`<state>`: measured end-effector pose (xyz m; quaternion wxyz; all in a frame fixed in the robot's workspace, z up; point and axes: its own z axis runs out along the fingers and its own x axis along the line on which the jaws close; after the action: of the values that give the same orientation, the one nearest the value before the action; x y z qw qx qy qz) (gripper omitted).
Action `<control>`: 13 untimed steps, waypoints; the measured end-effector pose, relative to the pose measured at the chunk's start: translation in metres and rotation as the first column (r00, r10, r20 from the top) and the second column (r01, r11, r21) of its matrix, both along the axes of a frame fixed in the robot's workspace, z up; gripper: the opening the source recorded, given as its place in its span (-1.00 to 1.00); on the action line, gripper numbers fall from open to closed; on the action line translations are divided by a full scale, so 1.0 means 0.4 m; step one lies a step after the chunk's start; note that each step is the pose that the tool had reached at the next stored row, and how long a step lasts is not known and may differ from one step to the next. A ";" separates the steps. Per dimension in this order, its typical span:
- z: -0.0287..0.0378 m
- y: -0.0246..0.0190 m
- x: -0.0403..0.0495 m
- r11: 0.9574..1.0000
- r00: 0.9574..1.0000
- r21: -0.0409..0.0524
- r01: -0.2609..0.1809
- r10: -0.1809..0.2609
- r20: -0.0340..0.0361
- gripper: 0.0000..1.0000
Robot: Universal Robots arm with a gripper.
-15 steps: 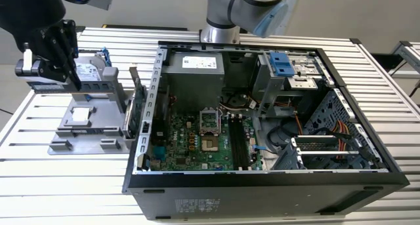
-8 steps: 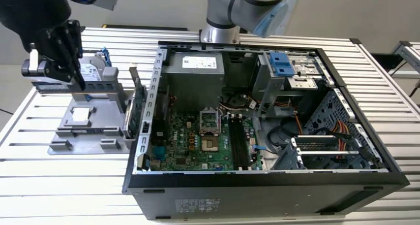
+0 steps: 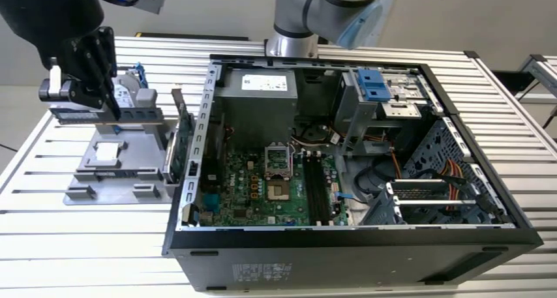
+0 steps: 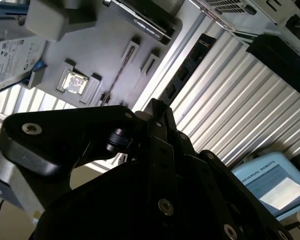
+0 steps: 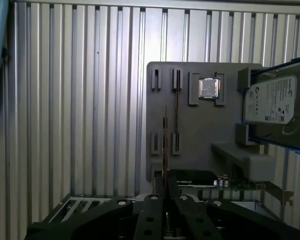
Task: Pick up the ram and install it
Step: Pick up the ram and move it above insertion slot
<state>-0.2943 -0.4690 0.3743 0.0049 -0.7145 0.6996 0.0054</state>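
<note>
Exterior view first: the ram [image 3: 80, 117] is clamped level in the tool [image 3: 109, 109], lifted clear above the grey parts holder [image 3: 113, 180]. From here I read the fingers as closed together on the stick's long faces, near its middle. In the first wrist view the ram [image 5: 165, 145] appears edge-on as 1 thin line running out from between the tool's [image 5: 166, 202] 2 fingers. Directly under the tool, the holder [image 5: 195, 130] lies flat on the ribbed metal worktop [image 5: 90, 110]. Just beside the held ram, another thin board [image 5: 176, 115] stands on edge in the holder's slots. A step further from the tool sits a square silver chip [image 5: 209, 88] in its own pocket. Beyond that is the silver hard drive [image 5: 275, 102] with blue rails. The green expansion card [image 3: 179, 132] stands upright at the holder's edge, near the tool. Past the card, well apart from the tool, the open computer case [image 3: 348, 255] lies on the worktop [image 3: 61, 246] with its motherboard [image 3: 261, 187] exposed.
</note>
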 end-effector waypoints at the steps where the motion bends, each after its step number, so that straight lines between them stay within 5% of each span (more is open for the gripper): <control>1: 0.000 0.000 0.003 1.000 1.000 0.000 0.000 0.000 0.000 -1.00; 13: 0.000 0.000 0.039 1.000 1.000 0.000 0.000 0.000 0.000 -1.00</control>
<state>-0.2787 -0.4690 0.3743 0.0048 -0.7145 0.6996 0.0054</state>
